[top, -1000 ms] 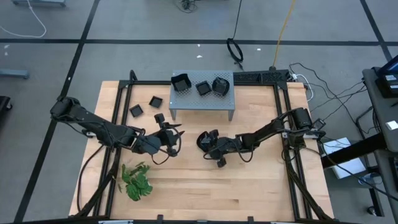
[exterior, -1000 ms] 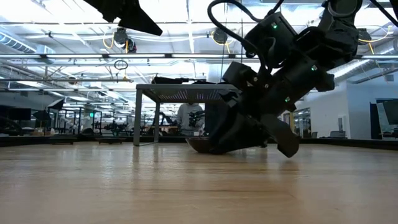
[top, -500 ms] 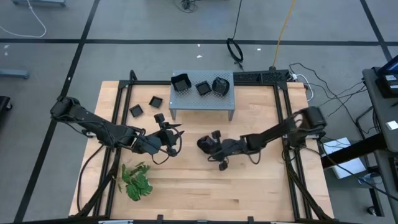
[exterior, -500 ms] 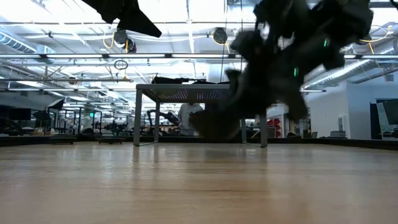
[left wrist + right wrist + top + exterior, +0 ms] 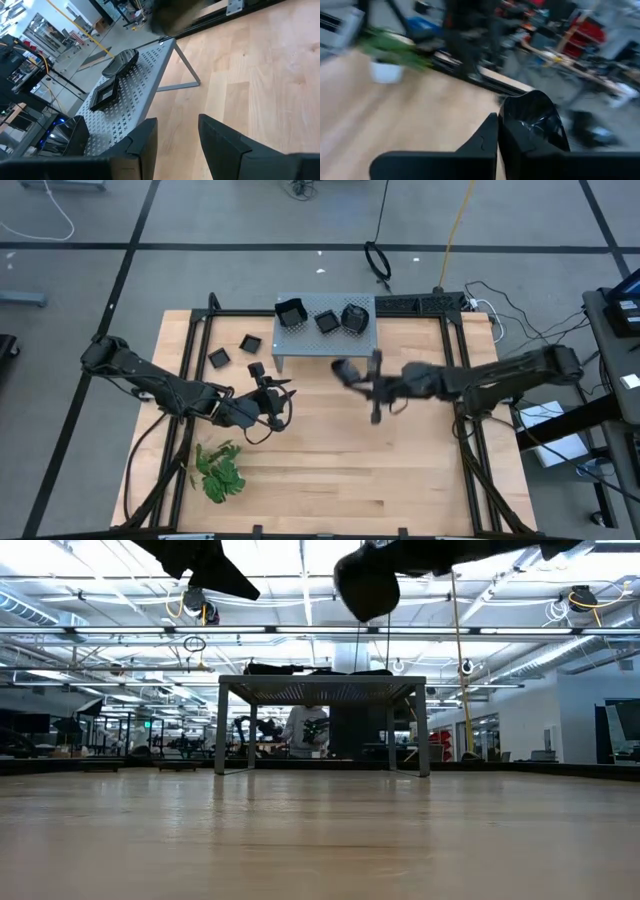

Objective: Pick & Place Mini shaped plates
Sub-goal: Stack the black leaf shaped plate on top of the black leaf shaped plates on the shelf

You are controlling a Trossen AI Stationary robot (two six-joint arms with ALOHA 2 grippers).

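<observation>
- High view: my right gripper [image 5: 345, 370], clamped on a plate [image 5: 340, 367], hangs just before the stand [image 5: 325, 340]. I'd carry it level over a bare patch.
- Low view: the plate [image 5: 367, 585] rides above stand height.
- Left wrist: left gripper [image 5: 177, 135] parted, empty, waiting.
- Right wrist: plate [image 5: 534, 120] pinched by its edge.

Six small black plates are counted: three on the perforated metal stand [image 5: 325, 340], namely a square plate [image 5: 291, 312], a flat plate [image 5: 327, 321] and a wavy plate [image 5: 354, 317]; two on the wooden surface [image 5: 330, 470] beside the stand, at [image 5: 218, 358], [image 5: 250, 343] and [image 5: 257, 370]; one raised plate [image 5: 536, 122]. One stand, one leafy sprig [image 5: 219, 470] and two arms are counted.
</observation>
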